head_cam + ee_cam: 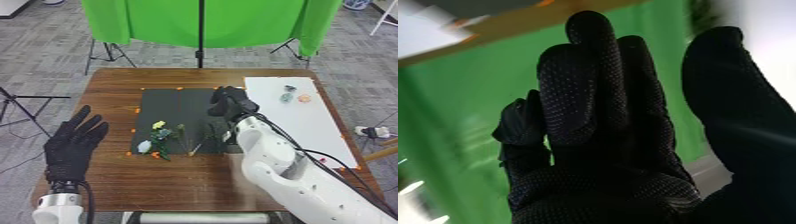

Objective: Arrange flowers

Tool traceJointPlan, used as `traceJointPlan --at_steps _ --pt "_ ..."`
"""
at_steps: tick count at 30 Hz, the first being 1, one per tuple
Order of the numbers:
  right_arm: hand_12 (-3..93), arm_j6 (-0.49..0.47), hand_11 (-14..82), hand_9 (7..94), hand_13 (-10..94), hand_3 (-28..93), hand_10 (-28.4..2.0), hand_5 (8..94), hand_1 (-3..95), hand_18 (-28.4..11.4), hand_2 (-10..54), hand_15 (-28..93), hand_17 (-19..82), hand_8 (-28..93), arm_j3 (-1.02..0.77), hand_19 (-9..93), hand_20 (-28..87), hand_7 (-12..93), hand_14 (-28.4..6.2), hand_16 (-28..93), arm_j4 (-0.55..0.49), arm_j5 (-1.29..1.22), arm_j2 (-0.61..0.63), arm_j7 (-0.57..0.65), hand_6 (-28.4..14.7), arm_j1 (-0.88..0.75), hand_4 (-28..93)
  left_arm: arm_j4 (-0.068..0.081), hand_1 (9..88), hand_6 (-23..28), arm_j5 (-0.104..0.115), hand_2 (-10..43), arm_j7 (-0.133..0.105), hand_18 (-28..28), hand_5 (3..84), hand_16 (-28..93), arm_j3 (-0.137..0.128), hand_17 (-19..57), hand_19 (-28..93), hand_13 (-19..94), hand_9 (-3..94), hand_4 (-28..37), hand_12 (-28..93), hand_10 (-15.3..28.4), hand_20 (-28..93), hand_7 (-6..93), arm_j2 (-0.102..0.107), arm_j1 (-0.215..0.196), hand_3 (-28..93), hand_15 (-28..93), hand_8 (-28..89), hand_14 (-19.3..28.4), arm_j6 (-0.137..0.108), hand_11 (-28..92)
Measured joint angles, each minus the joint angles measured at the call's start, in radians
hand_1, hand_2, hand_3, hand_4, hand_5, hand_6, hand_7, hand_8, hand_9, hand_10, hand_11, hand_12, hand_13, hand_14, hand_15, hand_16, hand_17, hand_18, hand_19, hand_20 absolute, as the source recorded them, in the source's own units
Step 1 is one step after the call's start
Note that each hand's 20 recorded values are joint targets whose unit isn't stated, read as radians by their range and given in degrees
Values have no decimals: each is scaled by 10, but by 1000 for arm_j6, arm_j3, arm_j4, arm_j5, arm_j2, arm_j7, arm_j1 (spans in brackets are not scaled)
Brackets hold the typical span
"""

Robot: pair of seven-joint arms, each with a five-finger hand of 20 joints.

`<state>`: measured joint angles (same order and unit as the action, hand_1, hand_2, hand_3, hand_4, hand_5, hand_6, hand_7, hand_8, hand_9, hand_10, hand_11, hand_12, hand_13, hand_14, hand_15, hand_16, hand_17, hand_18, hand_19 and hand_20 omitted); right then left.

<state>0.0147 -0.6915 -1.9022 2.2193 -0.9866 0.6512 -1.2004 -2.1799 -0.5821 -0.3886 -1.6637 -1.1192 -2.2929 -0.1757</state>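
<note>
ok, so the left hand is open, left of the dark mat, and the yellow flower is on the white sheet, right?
Flower's wrong: head view has the yellow flower on the dark mat, not the white sheet. Left hand is open, left of the mat.

Here's a lane of bare table (120, 125) between left hand (71, 150) and flower stems (162, 136), more wood along the near side, right hand (233, 104) blocking the dark mat's (169, 107) far right, right arm (277, 156) barring the way rightward

The head view is bright, the right wrist view's fingers (567, 95) deeply shadowed
</note>
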Motion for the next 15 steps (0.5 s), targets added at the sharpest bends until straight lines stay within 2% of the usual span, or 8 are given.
traceJointPlan --at_steps 4,8,11,15 --pt "166 -38 342 723 627 807 -146 620 371 -251 -95 775 249 -121 41 908 526 142 -124 137 18 46 -101 -52 1 -1 -283 0 215 87 -1 64 10 284 396 -74 -3 -65 510 265 362 -278 123 201 269 141 1 8 799 540 -97 279 1 251" --pt "166 -48 347 723 627 807 -145 620 373 -251 -95 777 248 -122 75 907 530 144 -124 136 43 83 -173 -88 3 2 -283 8 216 88 -6 64 42 284 397 -73 -10 -65 509 266 362 -276 124 200 272 141 -2 31 799 540 -97 279 4 251" --pt "166 -57 350 721 626 807 -143 623 373 -251 -95 779 248 -123 95 905 532 145 -124 137 65 97 -206 -100 8 6 -283 14 217 88 -10 63 64 284 397 -73 -13 -64 508 266 362 -276 124 201 274 141 -2 50 800 540 -97 279 8 252" --pt "166 -60 354 722 627 805 -140 633 378 -251 -95 780 248 -124 157 904 534 149 -123 137 95 109 -217 -107 13 35 -283 20 219 89 -16 63 74 284 397 -73 -13 -64 507 266 363 -276 123 201 275 139 -2 70 799 541 -97 279 18 251"
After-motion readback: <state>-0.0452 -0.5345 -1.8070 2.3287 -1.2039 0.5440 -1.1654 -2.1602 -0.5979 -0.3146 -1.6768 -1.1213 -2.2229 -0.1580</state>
